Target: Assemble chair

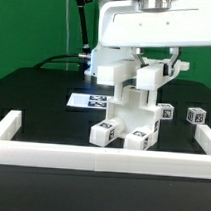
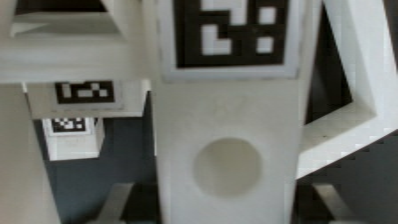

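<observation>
white boxy arm (image 1: 147, 31), black cable (image 1: 61, 59) alongside

We count one marker board (image 1: 84, 98) and one white border rail (image 1: 51, 153). Next to the marker board stands one cluster of chair parts (image 1: 118, 94); its single parts we cannot separate. We count two small tagged blocks: one block (image 1: 165, 113) nearer the marker board, one block (image 1: 198, 115) farther.

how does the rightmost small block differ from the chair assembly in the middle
The chair assembly is tall, several joined pieces, gripped by the gripper; the rightmost block is one short piece, free on the table. Both are white with black-and-white tags.
</observation>
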Tool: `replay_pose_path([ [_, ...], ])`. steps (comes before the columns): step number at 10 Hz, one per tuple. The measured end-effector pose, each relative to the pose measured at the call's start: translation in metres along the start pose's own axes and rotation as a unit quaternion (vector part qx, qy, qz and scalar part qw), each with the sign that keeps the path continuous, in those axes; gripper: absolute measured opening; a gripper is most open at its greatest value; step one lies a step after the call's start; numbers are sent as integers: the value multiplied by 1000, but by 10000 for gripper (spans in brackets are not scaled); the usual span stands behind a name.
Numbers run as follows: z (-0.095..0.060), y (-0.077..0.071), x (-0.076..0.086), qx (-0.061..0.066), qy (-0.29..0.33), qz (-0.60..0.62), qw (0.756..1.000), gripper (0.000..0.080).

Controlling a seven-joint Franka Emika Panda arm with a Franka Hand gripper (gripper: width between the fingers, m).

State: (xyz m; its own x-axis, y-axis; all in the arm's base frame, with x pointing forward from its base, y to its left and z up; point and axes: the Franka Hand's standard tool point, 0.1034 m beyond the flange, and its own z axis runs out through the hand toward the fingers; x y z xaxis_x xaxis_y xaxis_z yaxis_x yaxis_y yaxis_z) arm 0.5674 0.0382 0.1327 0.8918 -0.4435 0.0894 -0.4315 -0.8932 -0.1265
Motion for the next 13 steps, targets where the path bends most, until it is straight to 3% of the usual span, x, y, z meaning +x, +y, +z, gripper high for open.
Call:
replay_pose_path([
  [13, 0, 3, 2, 0, 1, 26, 1000, 291],
])
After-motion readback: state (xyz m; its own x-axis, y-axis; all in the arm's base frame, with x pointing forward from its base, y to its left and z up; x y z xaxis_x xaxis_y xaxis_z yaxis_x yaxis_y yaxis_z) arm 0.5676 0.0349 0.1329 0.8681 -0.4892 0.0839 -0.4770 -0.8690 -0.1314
